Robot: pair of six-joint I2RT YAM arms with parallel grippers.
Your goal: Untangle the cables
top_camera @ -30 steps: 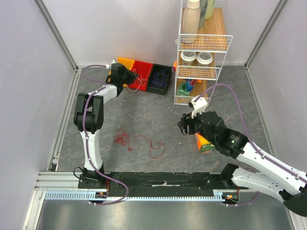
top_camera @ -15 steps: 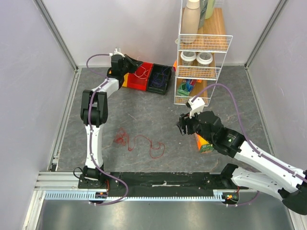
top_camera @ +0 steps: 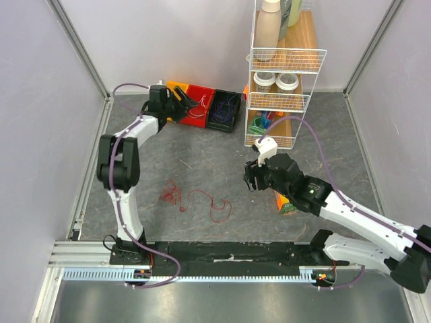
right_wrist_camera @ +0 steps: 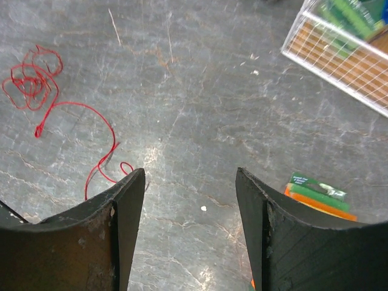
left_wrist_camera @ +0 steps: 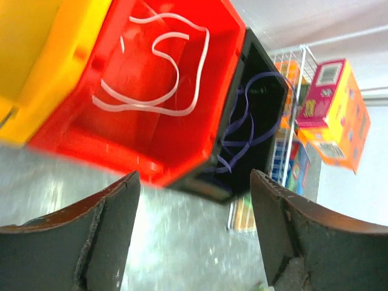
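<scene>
A red cable lies loose on the grey table, bunched at its left and trailing right; in the right wrist view the red cable is at the upper left. A white cable lies coiled in the red bin. A dark blue cable lies in the black bin. My left gripper hovers at the red bin's near edge, open and holding nothing. My right gripper hangs open over bare table, right of the red cable.
A yellow bin adjoins the red bin at the back. A white wire rack with jars and bottles stands at the back right. An orange box lies beside my right arm.
My left gripper went from shut to open at the red bin, and the white cable now lies in that bin. The right gripper has shifted slightly left, still open.
</scene>
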